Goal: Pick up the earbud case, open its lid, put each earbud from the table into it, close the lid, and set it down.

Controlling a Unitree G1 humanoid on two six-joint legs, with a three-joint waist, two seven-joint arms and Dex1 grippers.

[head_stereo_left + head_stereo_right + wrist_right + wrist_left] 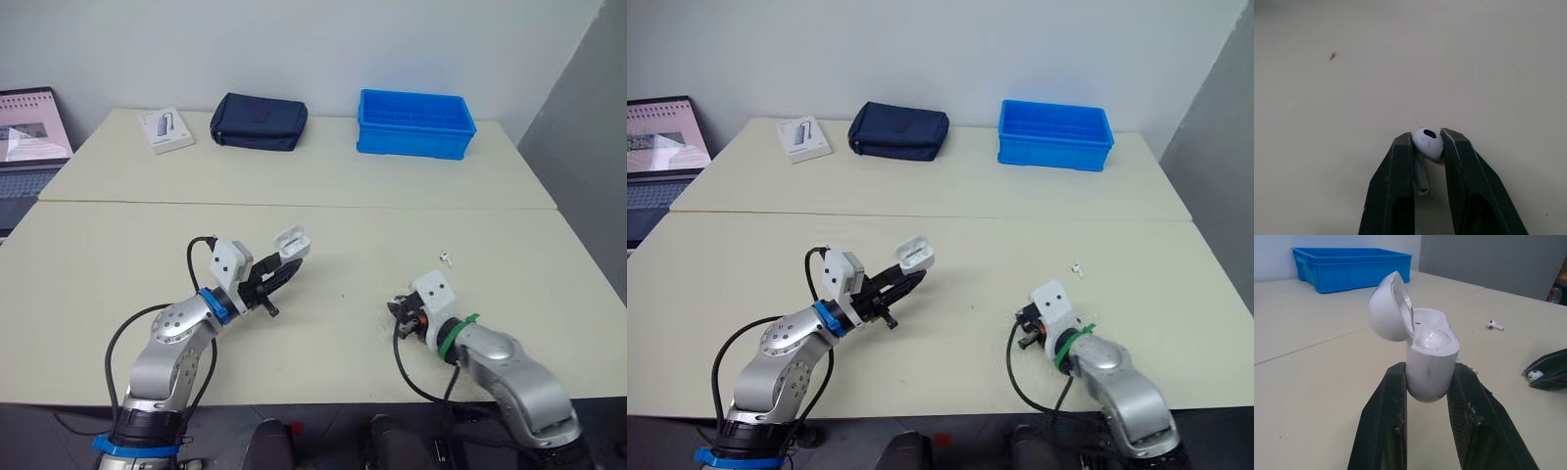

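Case (1432,357), lid (1388,308) open, clamped in my left gripper (1430,376), lies left of my right gripper (1427,135), which pinches one earbud (1426,144) low over the table (333,225), so I reckon that arm must carry it leftward; second earbud (447,258) rests beyond it.

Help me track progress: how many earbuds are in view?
2. One earbud is pinched in the right gripper; the other earbud lies on the table beyond that gripper. The earbud case's inside is partly hidden.

Earbud case (1430,362): glossy white plastic, lightly speckled. Earbud (1427,142): smooth glossy white plastic. Bench (98,255): matt cream, smooth. Crate (415,122): blue plastic. Pouch (259,121): navy cloth.
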